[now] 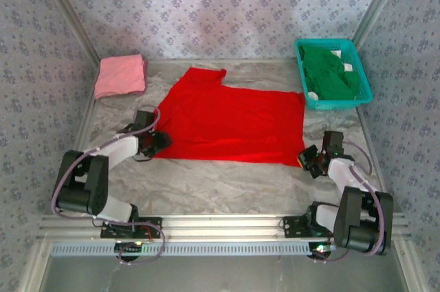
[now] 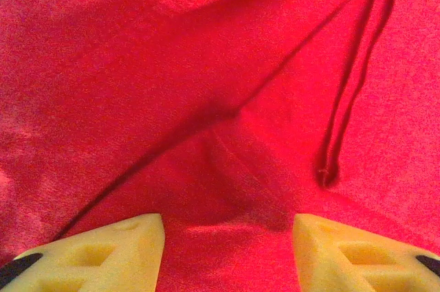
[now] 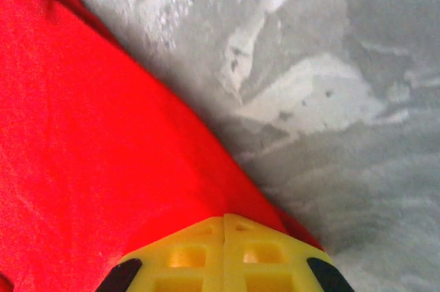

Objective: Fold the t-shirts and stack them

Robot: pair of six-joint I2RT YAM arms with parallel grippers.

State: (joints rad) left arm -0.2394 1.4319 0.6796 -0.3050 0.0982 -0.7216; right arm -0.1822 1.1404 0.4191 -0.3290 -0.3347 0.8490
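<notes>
Where its yellow fingers meet, the right gripper [image 3: 225, 220] pinches the red t-shirt [image 1: 227, 124] at its near right corner. The left gripper [image 2: 229, 227] stands parted over creased red cloth. The shirt is spread flat on the marbled grey table [image 1: 227, 182]. Pink t-shirt [image 1: 120, 75] folded far left; green t-shirt [image 1: 330, 72] crumpled in a teal mesh basket [image 1: 337, 104].

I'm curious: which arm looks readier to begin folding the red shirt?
Right: the right gripper is shut on the near corner of the red shirt; the left gripper hangs open above the cloth, holding nothing.
</notes>
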